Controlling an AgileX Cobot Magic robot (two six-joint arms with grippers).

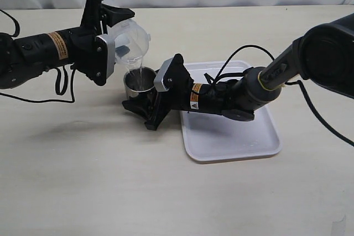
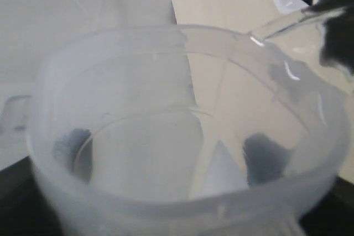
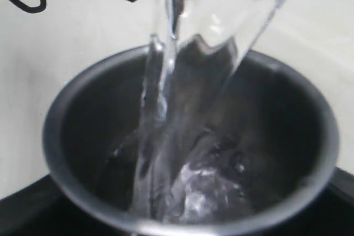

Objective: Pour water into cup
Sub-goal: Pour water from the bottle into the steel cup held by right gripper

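Observation:
My left gripper (image 1: pixel 119 31) is shut on the translucent plastic pitcher (image 1: pixel 133 40) and holds it tipped over, spout down. Clear water (image 1: pixel 142 73) runs in a thin stream from the spout into the steel cup (image 1: pixel 137 84). My right gripper (image 1: pixel 145 99) is shut on the cup and holds it upright on the table, left of the tray. In the left wrist view the pitcher (image 2: pixel 182 136) fills the frame, with the dark fingers (image 2: pixel 265 158) showing through its wall. In the right wrist view the water (image 3: pixel 166 98) splashes inside the cup (image 3: pixel 66 109).
A white rectangular tray (image 1: pixel 232 136) lies under my right arm, right of the cup. The tan table (image 1: pixel 83 181) spreads around it. A black cable (image 1: pixel 61 84) hangs from my left arm onto the table.

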